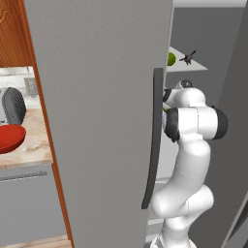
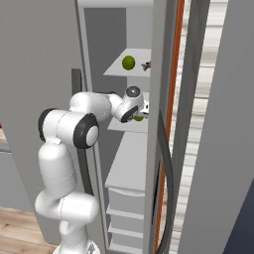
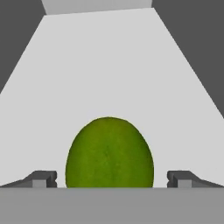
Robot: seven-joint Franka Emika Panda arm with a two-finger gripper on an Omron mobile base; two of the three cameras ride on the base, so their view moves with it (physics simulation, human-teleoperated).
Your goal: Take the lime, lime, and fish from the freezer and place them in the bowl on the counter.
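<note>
Lime [image 3: 109, 153]: on a pale freezer [image 2: 129, 163] shelf, between the wide-open jaws [image 3: 111, 179], not gripped. Second lime [image 2: 128, 62]: shelf above, with the fish [image 2: 146, 65] beside it to the right. Bowl [image 1: 9, 137]: red, on the counter [image 1: 34, 145], contents not visible, beside a dark toaster [image 1: 13, 105].

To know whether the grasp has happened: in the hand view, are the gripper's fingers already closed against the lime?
No: the lime sits between the fingertips with a clear gap on each side, so the gripper is open.
</note>
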